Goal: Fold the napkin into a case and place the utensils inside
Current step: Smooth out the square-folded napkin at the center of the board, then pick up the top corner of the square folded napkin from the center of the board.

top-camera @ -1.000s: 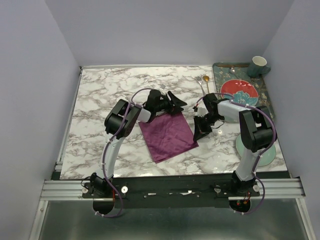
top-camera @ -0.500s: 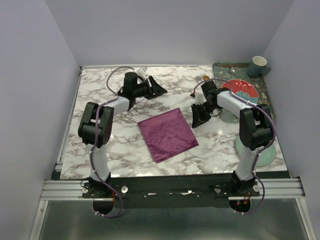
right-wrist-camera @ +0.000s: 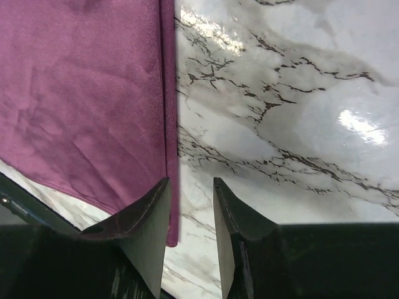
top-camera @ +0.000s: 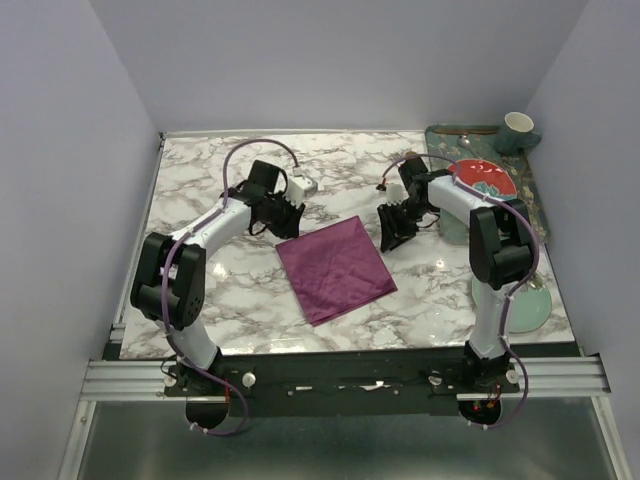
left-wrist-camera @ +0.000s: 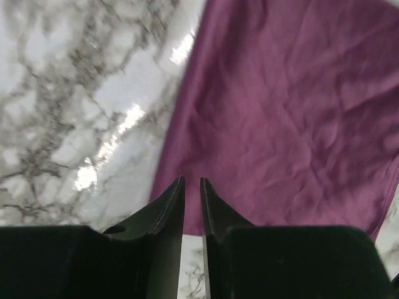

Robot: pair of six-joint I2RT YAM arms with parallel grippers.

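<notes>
At frame centre, a purple napkin (top-camera: pixel 335 268) is spread on the marble worktop (top-camera: pixel 200 290); left pincer (left-wrist-camera: pixel 192 185) and right pincer (right-wrist-camera: pixel 191 185) are held ajar, empty.

Both wrist views crop the napkin (left-wrist-camera: pixel 287 112); the right arm (top-camera: pixel 500 250) apparently hides part of the pale green plate (top-camera: pixel 530 305).

Left end effector (left-wrist-camera: pixel 192 181) at a slit, right end effector (right-wrist-camera: pixel 191 182) ajar.
</notes>
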